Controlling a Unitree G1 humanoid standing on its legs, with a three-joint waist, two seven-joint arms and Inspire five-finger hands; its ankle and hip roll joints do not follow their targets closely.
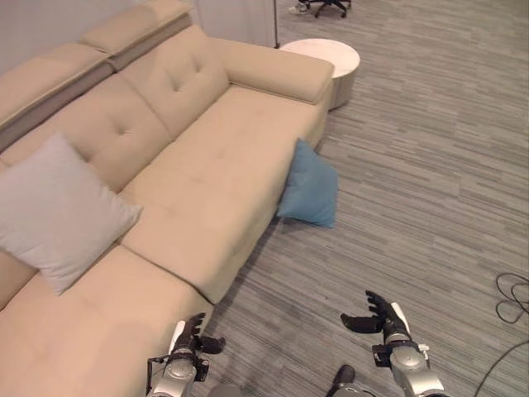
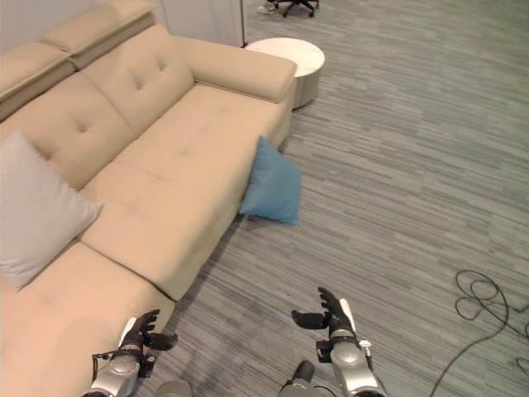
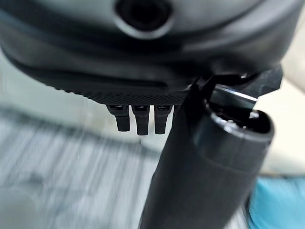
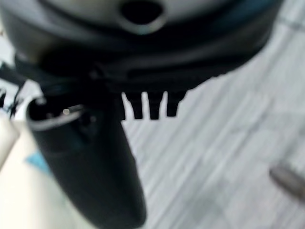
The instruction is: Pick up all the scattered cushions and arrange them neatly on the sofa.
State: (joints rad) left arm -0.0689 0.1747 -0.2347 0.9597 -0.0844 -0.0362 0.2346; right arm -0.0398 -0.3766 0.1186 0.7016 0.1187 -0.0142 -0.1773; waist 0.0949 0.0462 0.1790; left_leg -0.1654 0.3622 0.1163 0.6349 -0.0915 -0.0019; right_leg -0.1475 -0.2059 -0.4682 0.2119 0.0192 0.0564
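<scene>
Both hands (image 1: 376, 314) empty – blue cushion (image 1: 309, 185) against sofa (image 1: 207, 182)

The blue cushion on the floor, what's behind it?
The blue cushion stands on the grey floor, leaning against the front of the beige sofa. Behind it is the sofa's front panel; the part it covers, and whatever lies beneath there, is hidden.

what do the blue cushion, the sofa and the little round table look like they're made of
Blue cushion: soft woven fabric, matte, slumped and creased against the sofa front. Sofa: beige upholstery, matte, perhaps a suede-like fabric or soft leather, with tufted dimples and seams. Round table: hard smooth white top, faintly mottled, possibly stone or laminate.
</scene>
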